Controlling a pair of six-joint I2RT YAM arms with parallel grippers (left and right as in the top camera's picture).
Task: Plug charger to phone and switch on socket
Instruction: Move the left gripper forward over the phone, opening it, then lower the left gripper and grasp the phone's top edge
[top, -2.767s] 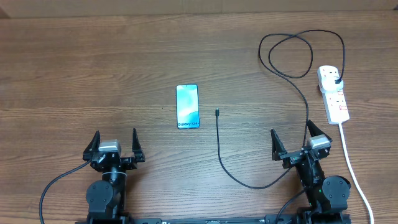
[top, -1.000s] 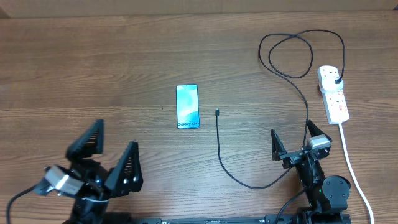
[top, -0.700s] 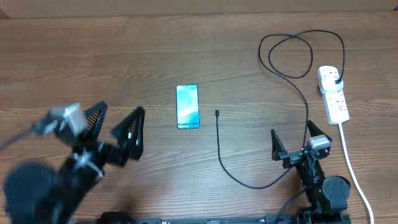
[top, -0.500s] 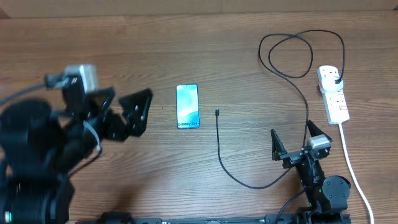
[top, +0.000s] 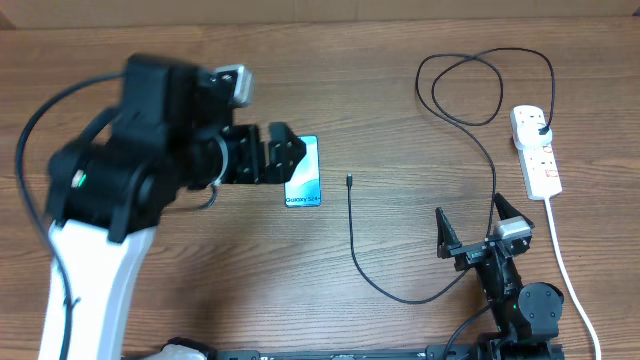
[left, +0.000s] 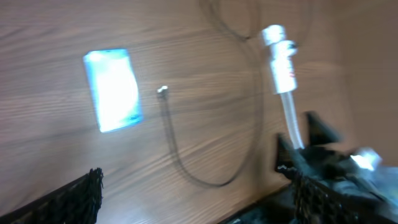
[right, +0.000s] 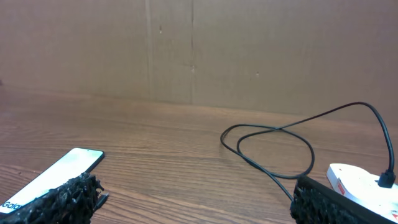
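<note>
The phone, screen lit light blue, lies flat mid-table; it also shows in the left wrist view and the right wrist view. The charger's connector tip lies just right of the phone, apart from it. Its thin black cable curves round, loops at the back and ends in a black plug seated in the white socket strip. My left gripper is open and empty, above the phone's left edge. My right gripper is open and empty at the front right.
The strip's thick white lead runs to the front edge past my right arm. The cable loop lies left of the strip. A brown cardboard wall stands behind the table.
My left arm has risen from the front left and swung forward and right, ending over the phone's left edge. The right arm, phone and cable have not moved.
</note>
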